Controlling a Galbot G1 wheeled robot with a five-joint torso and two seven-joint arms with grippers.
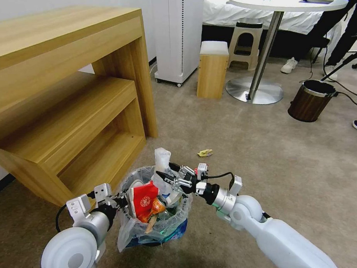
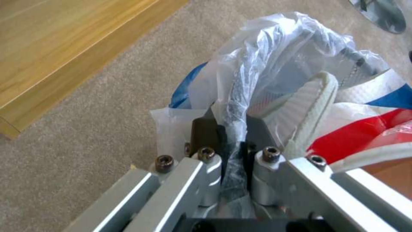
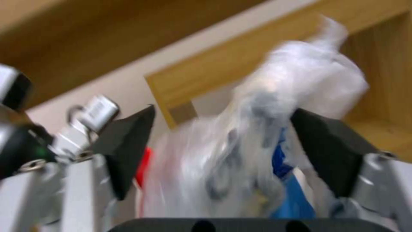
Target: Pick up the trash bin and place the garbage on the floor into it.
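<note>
Our left gripper (image 2: 231, 141) is pinched tight on the bag rim of the trash bin (image 1: 156, 224), which sits on the carpet (image 1: 265, 154) by the wooden shelf (image 1: 68, 114). Our right gripper (image 1: 168, 175) has its fingers spread wide around a clear crumpled plastic bag (image 1: 162, 158) over the full bin. One yellow wrapper (image 1: 205, 152) lies on the carpet, well apart from the bin.

The trash bin (image 1: 156, 224) sits before the shelf (image 1: 68, 114), wrapper (image 1: 205, 152) behind.
</note>
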